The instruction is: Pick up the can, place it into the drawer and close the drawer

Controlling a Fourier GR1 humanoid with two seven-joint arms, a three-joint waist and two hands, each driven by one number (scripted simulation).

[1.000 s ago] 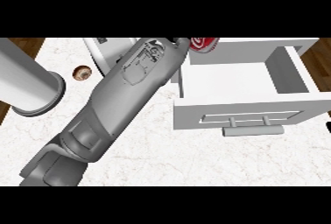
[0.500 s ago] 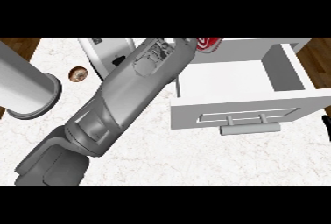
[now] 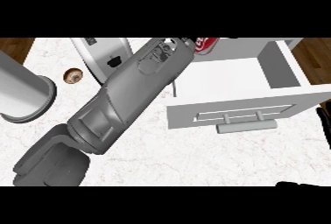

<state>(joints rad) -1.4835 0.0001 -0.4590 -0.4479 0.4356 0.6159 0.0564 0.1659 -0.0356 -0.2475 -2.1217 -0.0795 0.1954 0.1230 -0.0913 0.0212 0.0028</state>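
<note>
Counter: white marble counter (image 3: 194, 162), wood floor beyond its corners
Left side: grey cylinder (image 3: 22, 96), small brown ring (image 3: 73, 75), white appliance (image 3: 103, 54)
Left forearm (image 3: 129, 100): slants up to the can; left hand hidden past the wrist, open or closed I cannot tell
Can (image 3: 205, 43): red, at the open drawer (image 3: 239, 114) back-left corner
Handling: likely light, stiff, smooth; wrap round mid-side
Right hand (image 3: 322, 122): black sliver at right edge, state unclear

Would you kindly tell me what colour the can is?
The can is red with white lettering, best seen in the head view.

White marble counter (image 3: 213, 153); brown wood floor (image 3: 13, 48).
</note>
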